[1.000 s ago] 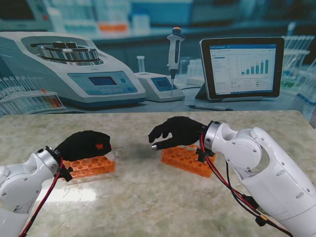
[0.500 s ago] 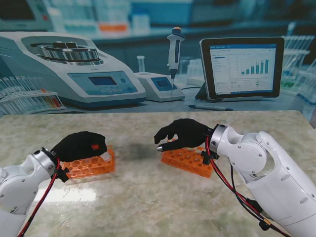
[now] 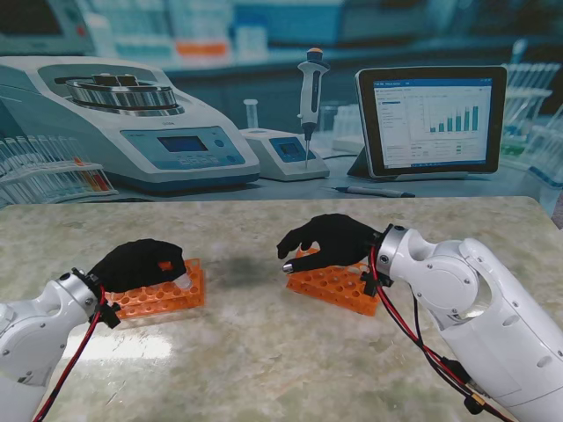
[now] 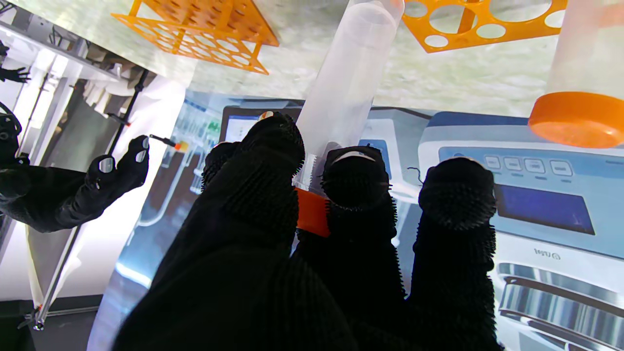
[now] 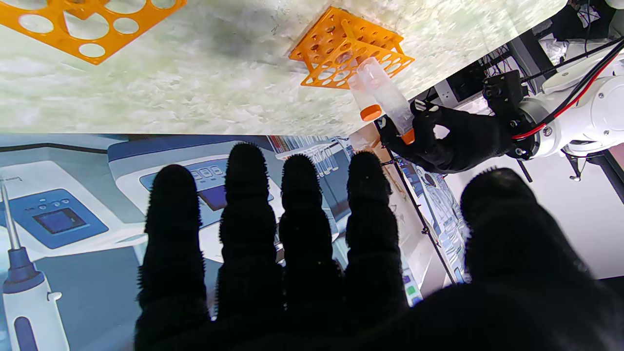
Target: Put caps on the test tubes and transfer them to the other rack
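the tube (image 4: 346, 83) with its orange cap (image 4: 312, 212) is gripped in the left hand (image 3: 141, 262), over the left rack (image 3: 158, 297). the right hand (image 3: 330, 242) hangs open, empty. a weak pinch could tilt the tube and jam it against the rack.

Two racks are set on the table (image 3: 264, 352): one rack (image 3: 163, 294) toward the left edge, the other rack (image 3: 339, 283) right of centre, well apart. A capped tube (image 4: 580, 73) is stood in the left one.
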